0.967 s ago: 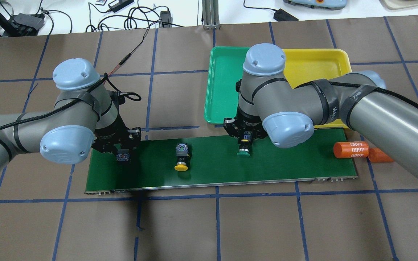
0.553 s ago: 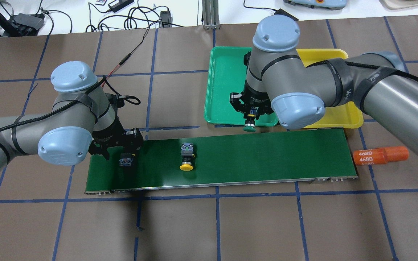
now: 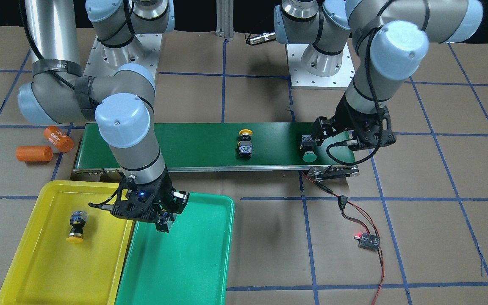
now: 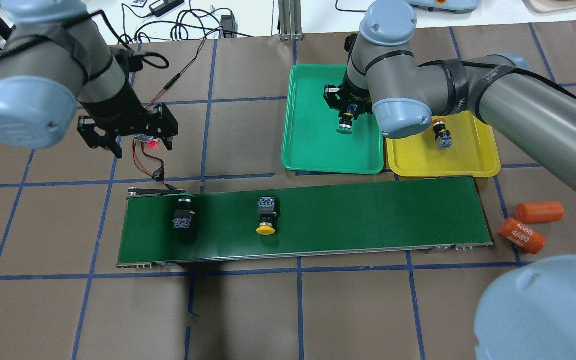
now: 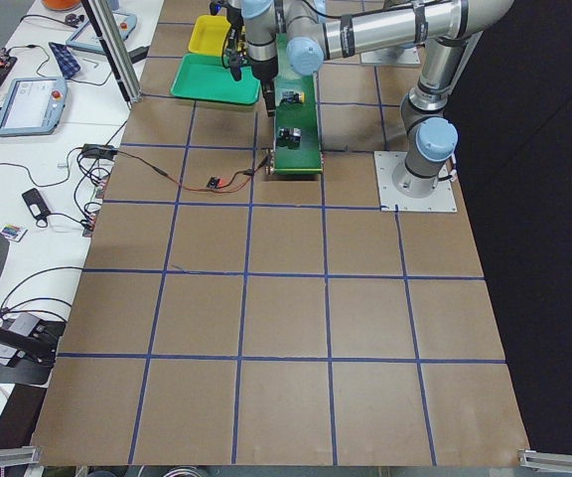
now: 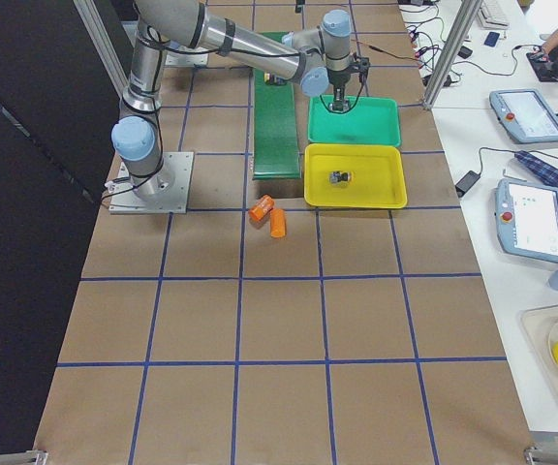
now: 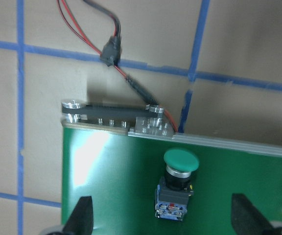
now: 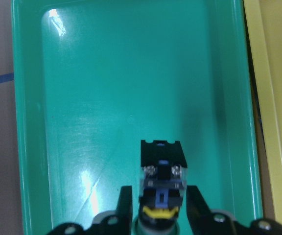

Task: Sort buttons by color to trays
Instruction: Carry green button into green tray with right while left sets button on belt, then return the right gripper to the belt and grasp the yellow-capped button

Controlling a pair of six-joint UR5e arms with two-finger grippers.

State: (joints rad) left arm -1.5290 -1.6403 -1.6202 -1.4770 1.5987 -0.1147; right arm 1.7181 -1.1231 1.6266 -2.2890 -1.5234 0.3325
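Observation:
My right gripper [image 4: 346, 119] is shut on a green-capped button [image 8: 160, 188] and holds it over the green tray [image 4: 308, 145]; it also shows in the front view [image 3: 165, 221]. A yellow-capped button [image 4: 441, 136] lies in the yellow tray [image 4: 468, 160]. On the dark-green belt [image 4: 368, 215] lie a second green-capped button [image 4: 184, 218] at the left end and a yellow-capped button [image 4: 266, 218] further right. My left gripper [image 4: 129, 134] is open and empty, raised beyond the belt's left end. The left wrist view looks down on the green button [image 7: 178, 188] between its fingers [image 7: 82, 220].
Two orange cylinders marked 4680 [image 4: 522, 235] [image 4: 540, 212] lie on the table past the belt's right end. A red-black cable with a small lit board [image 4: 149, 142] runs from the belt's left end under my left gripper. The trays stand side by side behind the belt.
My right gripper has carried the green button from the belt to over the green tray. My left gripper has risen and drawn back from the belt's green button. One of the orange cylinders has come off the belt.

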